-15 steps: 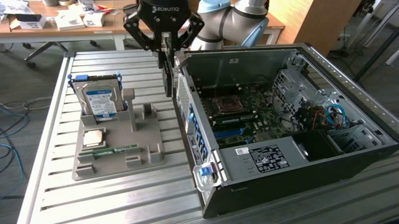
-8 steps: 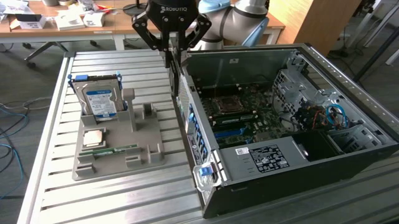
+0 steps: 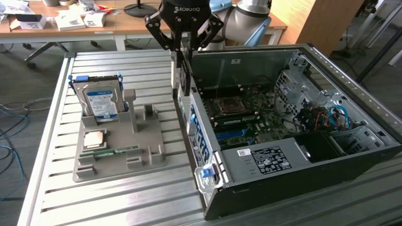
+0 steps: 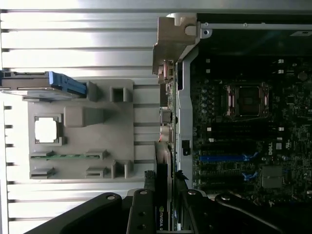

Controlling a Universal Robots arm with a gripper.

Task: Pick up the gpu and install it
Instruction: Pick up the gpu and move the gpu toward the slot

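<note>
Jaws narrowly grip the graphics card [image 4: 163, 187], which hangs upright and edge-on just above the port-side wall of the open computer case [image 3: 301, 188]. Pickup is done; the card is not yet seated on the motherboard [image 3: 248, 115].

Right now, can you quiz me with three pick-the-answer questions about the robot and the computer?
1. Where is the gpu? A in the fingers; B on the floor; C on a chair.
2. What colour is the label on the hard drive? A red; B blue; C yellow.
3. The case is: A shut; B upside down; C open.
Answers: 1 A, the fingers pinch it above the case edge. 2 B, the sticker is blue. 3 C, the board inside shows.
</note>
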